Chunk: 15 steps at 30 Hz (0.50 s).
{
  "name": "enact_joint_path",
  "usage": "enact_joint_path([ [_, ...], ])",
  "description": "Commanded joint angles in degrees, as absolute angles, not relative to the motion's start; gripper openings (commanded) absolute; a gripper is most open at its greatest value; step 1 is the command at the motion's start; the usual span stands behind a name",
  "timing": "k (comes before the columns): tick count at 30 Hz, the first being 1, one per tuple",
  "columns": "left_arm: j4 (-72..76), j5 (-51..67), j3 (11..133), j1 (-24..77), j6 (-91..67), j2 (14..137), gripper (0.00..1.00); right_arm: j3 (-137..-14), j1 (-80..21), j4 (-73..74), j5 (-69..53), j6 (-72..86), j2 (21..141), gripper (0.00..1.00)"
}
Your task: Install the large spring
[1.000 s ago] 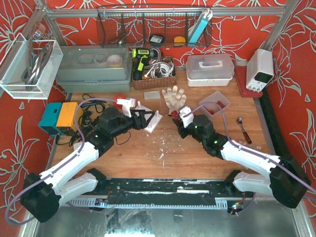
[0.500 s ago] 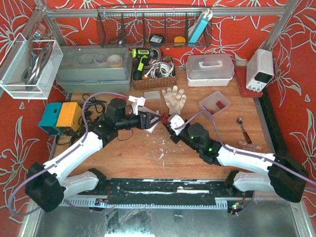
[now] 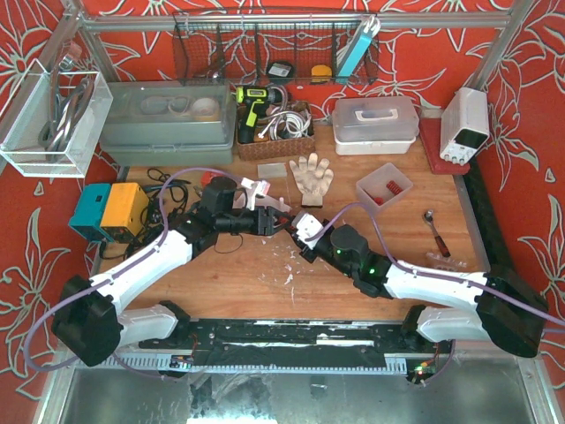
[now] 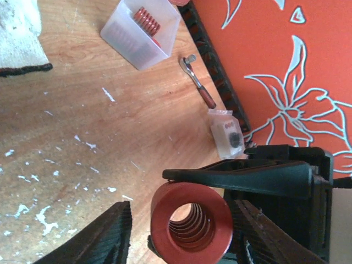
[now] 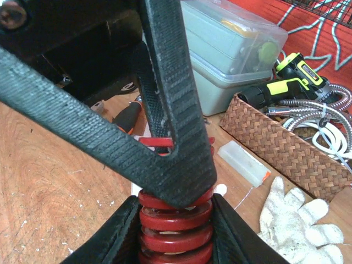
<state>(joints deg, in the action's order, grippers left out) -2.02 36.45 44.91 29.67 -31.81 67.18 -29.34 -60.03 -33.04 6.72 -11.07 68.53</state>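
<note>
Table [image 3: 231, 276]: bare wood, white flecks.
Left gripper [image 3: 274, 221]: near side of white glove [image 3: 311, 177], slightly to glove's left. Jaws spread either side of large spring [image 4: 191, 223]; gap shows at one finger.
Right gripper [image 3: 298, 230]: near side of glove, tip to tip with left gripper. Jaws pinch large spring at coil body.
Clear bin [image 3: 384, 185]: right of glove, red springs inside.
Large spring: red, between both grippers, near side of glove.

The spring [image 5: 176, 220] is glossy red-coated metal, the left fingers [image 5: 82, 121] matt ridged black plastic, the table [image 5: 44, 181] scuffed, flecked wood, the basket [image 5: 275, 143] woven wicker, the glove [image 5: 300, 220] knit cloth.
</note>
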Motion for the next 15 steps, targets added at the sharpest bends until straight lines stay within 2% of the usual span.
enact_joint_path([
  [1, -0.25, 39.06, 45.87, 30.3, -32.68, 66.99, 0.51, -29.88, -60.73, -35.52, 9.06, -12.67, 68.73, 0.0],
  [7, 1.05, 40.62, 44.53, 30.41, -33.72, 66.59, 0.4, -29.97, -60.82, -35.46, 9.57, -12.88, 69.16, 0.0],
  [15, 2.02, 40.45, 44.47, 30.41, -33.82, 66.71, 0.33, -30.25, -60.87, -35.16, 9.12, -13.27, 69.87, 0.0],
])
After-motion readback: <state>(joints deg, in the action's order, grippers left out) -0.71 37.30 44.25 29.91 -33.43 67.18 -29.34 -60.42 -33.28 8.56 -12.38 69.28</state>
